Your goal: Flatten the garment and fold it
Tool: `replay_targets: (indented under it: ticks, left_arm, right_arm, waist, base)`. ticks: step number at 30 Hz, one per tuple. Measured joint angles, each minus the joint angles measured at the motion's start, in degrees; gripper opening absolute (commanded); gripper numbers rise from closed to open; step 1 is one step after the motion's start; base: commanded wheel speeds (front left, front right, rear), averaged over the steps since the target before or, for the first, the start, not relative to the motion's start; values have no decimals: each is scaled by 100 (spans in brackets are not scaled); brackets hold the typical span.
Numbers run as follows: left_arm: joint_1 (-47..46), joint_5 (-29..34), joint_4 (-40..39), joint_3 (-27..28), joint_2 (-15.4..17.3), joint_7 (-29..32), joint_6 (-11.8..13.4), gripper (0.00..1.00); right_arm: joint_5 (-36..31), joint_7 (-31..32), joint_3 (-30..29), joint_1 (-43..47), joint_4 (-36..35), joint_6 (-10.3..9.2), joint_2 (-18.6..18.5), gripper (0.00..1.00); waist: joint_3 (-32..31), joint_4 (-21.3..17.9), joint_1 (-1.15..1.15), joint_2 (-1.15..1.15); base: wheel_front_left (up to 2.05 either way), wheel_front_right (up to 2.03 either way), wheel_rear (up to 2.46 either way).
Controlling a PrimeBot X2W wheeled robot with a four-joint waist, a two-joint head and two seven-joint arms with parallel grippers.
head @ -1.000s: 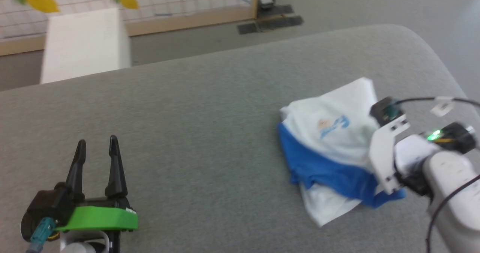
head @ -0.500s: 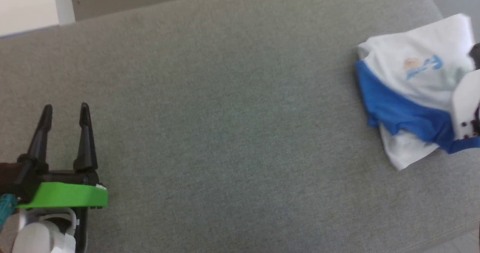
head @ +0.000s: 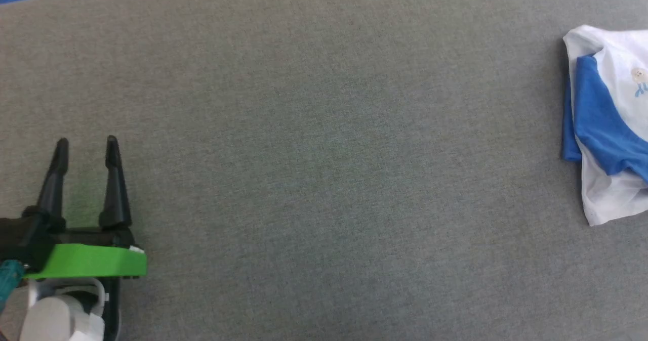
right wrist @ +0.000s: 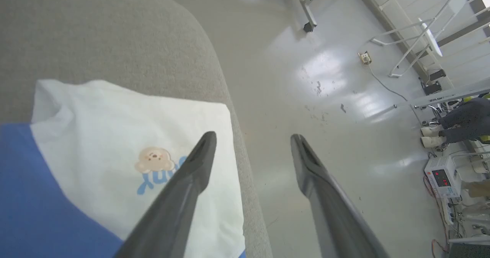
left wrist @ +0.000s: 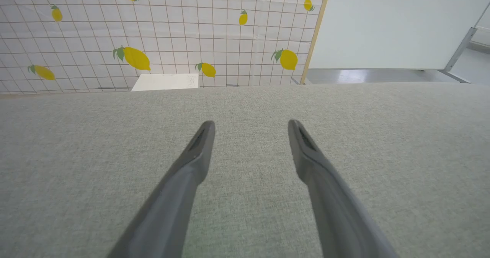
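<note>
Nearest the robot, the left gripper (head: 86, 140) hung at the lower left of the head view with a green bracket (head: 86, 262) at its base. Its jaws stood wide apart above bare grey cloth. The left wrist view showed its two dark fingers spread over the worktop (head: 324, 154), gripping nothing.

The worktop's grey fabric ran flat to the right. Well apart from that gripper, the garment (head: 605, 128) lay bunched at the right edge of the head view, cut off by the frame. It showed white body cloth with a bright blue band across it and a small print on the white.

In the right wrist view the right gripper (right wrist: 253, 135) also had its jaws open. One finger crossed in front of the garment's white part, beside a tan animal print and blue letters; whether it touched the cloth could not be told. The other finger stood over the floor (right wrist: 325, 78). There the garment sat close to the worktop's rounded corner.

Farther off, a lemon-patterned gridded wall (left wrist: 172, 28) and a white box (left wrist: 166, 82) stood beyond the worktop. A person's legs (right wrist: 459, 124) showed across the pale floor.
</note>
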Motion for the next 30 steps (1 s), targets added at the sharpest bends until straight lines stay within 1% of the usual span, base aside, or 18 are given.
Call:
replay_targets:
  ticks: [1, 3, 6, 10, 11, 13, 15, 16, 17, 18, 20, 22, 25, 30]
  left_arm:
    - [-1, -1, 69, -33, -38, -45, 0, 100]
    - [1, -23, 199, -88, -119, -94, 11, 100]
    - [3, -49, 371, -127, -224, -193, 64, 100]
    - [8, -41, 509, -119, -356, -294, 199, 100]
    - [10, -32, 544, -115, -377, -309, 243, 100]
    - [9, 24, 583, -115, -420, -339, 301, 100]
    - [14, 67, 602, -113, -503, -356, 377, 100]
    - [14, 75, 611, -113, -530, -360, 413, 100]
    - [33, 126, 698, -108, -573, -364, 538, 100]
    - [49, 141, 725, -100, -580, -369, 558, 100]
    - [93, 163, 776, -100, -597, -370, 605, 100]
    - [128, 166, 840, -116, -615, -370, 606, 100]
    - [141, 168, 947, -145, -658, -370, 666, 100]
    - [166, 223, 1199, -302, -680, -369, 683, 100]
  right_arm:
    - [88, -269, -73, -6, -54, 0, -1, 100]
    - [233, -683, 21, -10, -166, 0, -48, 100]
    - [665, -1300, 183, -25, -488, 0, -12, 100]
    - [1417, -1978, 702, 46, -1132, 0, 138, 100]
    - [1614, -2128, 728, 86, -1324, -1, 243, 100]
    - [1749, -2299, 850, 249, -1699, -1, 383, 100]
    - [1895, -2425, 987, 563, -2123, -2, 745, 100]
    - [1946, -2437, 1009, 669, -2217, -1, 859, 100]
    - [2093, -2593, 1127, 1235, -2574, -1, 1411, 100]
    - [2093, -2654, 1179, 1408, -2676, -3, 1593, 100]
    - [2092, -2772, 1282, 1725, -2776, -2, 1895, 100]
    - [2115, -2889, 1370, 1991, -2795, -2, 2035, 100]
    - [2117, -3092, 1424, 2347, -2699, -2, 2085, 100]
    - [2468, -3466, 1605, 2991, -2109, -2, 2084, 100]
  waist:
    - [-57, 23, 0, 0]
    - [-183, 63, 0, 0]
    - [-442, 117, -1, 0]
    - [-845, 206, -1, 0]
    - [-957, 235, -1, 0]
    - [-1153, 292, -1, 0]
    - [-1388, 374, -1, 0]
    - [-1449, 399, -1, 0]
    - [-1744, 537, -1, 0]
    - [-1833, 583, -1, 0]
    - [-2000, 676, -1, 0]
    - [-2136, 758, -2, 0]
    - [-2302, 869, -2, 0]
    - [-2543, 1068, -2, 0]
  base:
    - [0, 0, 0]
    - [0, 0, 0]
    - [0, 0, 0]
    - [0, 0, 0]
    - [0, 0, 0]
    - [0, 0, 0]
    - [0, 0, 0]
    - [0, 0, 0]
    - [0, 0, 0]
    - [0, 0, 0]
    - [0, 0, 0]
    - [0, 0, 0]
    - [0, 0, 0]
    - [0, 0, 0]
